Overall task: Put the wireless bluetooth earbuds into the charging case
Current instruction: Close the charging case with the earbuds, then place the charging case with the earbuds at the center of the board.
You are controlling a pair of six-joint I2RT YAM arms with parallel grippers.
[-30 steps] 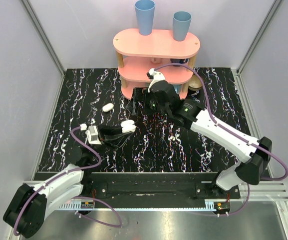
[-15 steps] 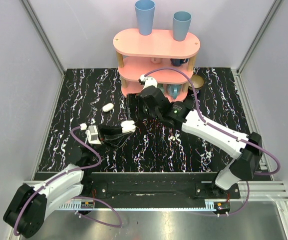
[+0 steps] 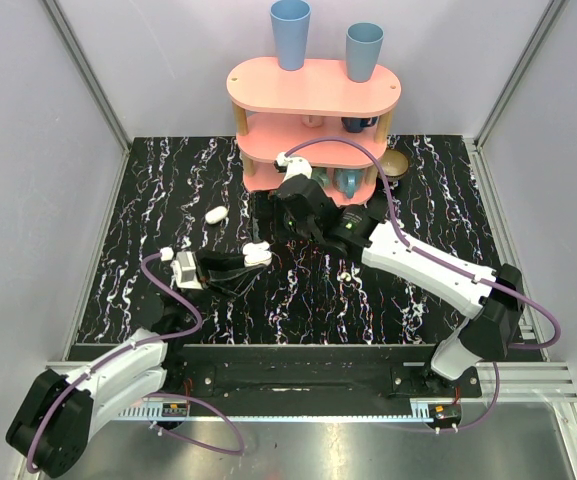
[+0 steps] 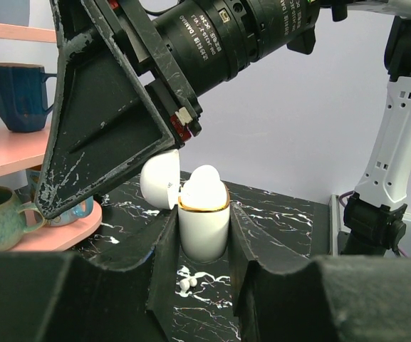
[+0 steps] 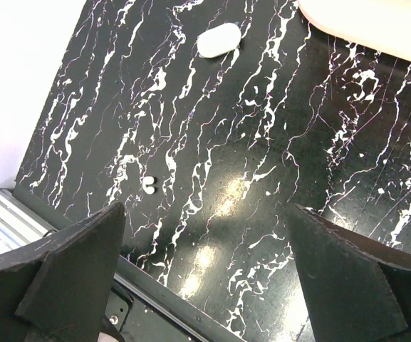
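Left claw (image 3: pixel 240 264) clenched on charging case (image 3: pixel 258 251), low over black marbled table (image 3: pixel 148 290). Case (image 4: pixel 205 210) upright between left fingers (image 4: pixel 164 249), lid hinged open, rounded white piece seated in top. Two tiny white bits (image 4: pixel 185 284) on table beneath it. Right claw (image 3: pixel 266 218) spread wide, nothing in it, hovering just beyond case; one right finger (image 4: pixel 105 135) looms close above lid. White oval piece (image 3: pixel 216 214) on table farther left, well apart. Pink shelf (image 3: pixel 313 85) at back, two blue cups (image 3: pixel 290 30) on top.

I look from high behind over the bench (image 3: pixel 148 200); left wrist level, close; right wrist downward; all share the pink shelf (image 3: pixel 313 88).
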